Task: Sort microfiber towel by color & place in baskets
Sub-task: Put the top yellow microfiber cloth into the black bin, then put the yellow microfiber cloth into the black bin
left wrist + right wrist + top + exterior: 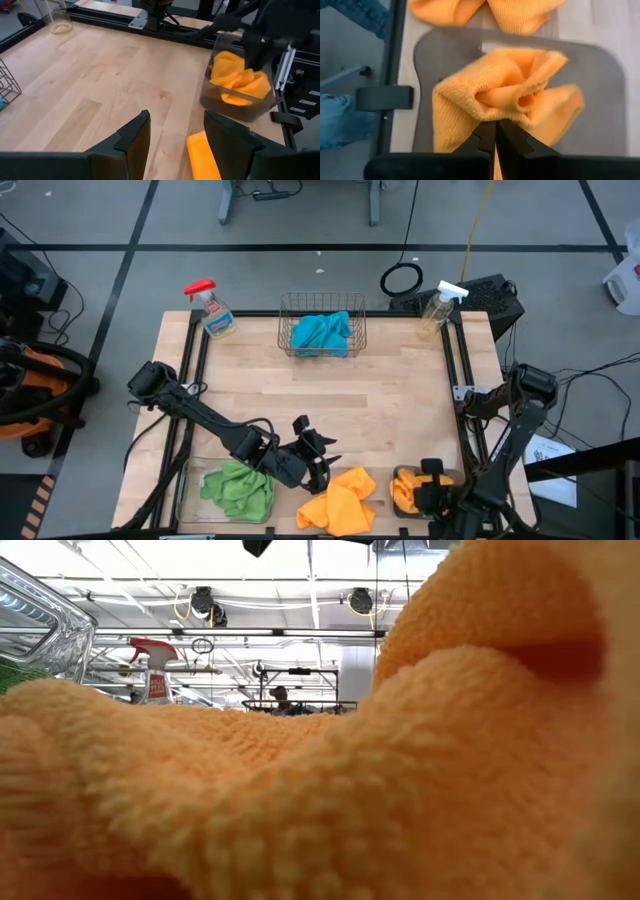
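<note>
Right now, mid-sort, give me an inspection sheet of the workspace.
Surface: wooden table, bare in the middle.
Job's things: blue towel in the wire basket; green towel in the clear bin; one orange towel in the grey bin, another orange towel loose on the table.
Clutter: two spray bottles at the far corners.
Grippers: left gripper open above the loose orange towel; right gripper shut on the orange towel in the grey bin.
Cables: coil on the floor.
Surroundings: person's jeans beside the table.
</note>
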Robot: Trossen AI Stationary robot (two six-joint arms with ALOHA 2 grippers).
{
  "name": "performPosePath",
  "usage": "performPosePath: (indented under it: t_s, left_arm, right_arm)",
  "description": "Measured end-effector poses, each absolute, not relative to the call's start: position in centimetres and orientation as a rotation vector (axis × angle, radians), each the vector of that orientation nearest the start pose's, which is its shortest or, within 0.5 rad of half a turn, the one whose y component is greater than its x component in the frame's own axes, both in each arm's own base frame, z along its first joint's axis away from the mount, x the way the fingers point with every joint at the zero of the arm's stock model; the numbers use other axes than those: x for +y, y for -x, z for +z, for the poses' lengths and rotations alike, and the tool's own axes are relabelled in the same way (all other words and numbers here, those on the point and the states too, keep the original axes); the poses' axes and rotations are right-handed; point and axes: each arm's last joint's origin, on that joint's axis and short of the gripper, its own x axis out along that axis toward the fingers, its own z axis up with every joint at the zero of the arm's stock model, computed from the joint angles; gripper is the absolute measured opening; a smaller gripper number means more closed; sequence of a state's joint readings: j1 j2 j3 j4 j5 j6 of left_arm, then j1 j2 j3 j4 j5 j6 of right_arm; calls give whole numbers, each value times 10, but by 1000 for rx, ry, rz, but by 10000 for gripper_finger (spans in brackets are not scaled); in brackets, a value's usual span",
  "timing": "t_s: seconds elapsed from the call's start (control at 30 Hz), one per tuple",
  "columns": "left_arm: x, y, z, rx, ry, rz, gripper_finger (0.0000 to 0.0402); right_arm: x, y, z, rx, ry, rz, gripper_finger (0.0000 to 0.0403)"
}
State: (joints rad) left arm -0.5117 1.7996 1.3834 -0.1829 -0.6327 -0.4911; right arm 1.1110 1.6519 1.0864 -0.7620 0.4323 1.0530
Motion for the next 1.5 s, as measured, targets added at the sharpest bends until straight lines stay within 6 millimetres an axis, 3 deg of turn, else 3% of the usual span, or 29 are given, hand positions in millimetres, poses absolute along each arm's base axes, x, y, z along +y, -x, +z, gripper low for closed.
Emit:
performPosePath:
  t_s: [0.17,0.53,0.83,1.07,1.33,1.5]
  left_arm:
    - [-182,-360,265,458,156,236,191]
    - [-184,-363,262,455,161,231,191]
    - [-196,-369,247,467,177,167,191]
    - [-219,-369,224,531,178,54,191]
    - [-247,-358,201,593,246,13,191]
    - [-251,-355,192,630,306,45,197]
  right_arm:
    - [265,-146,175,1148,4,-16,2]
    - [268,-147,154,1207,27,-20,1]
    - [259,-143,181,1175,-28,4,15]
    - [245,-136,201,1180,-57,-27,46]
    - [242,-133,204,1192,-41,-32,59]
    - [242,-133,204,1192,-26,-22,59]
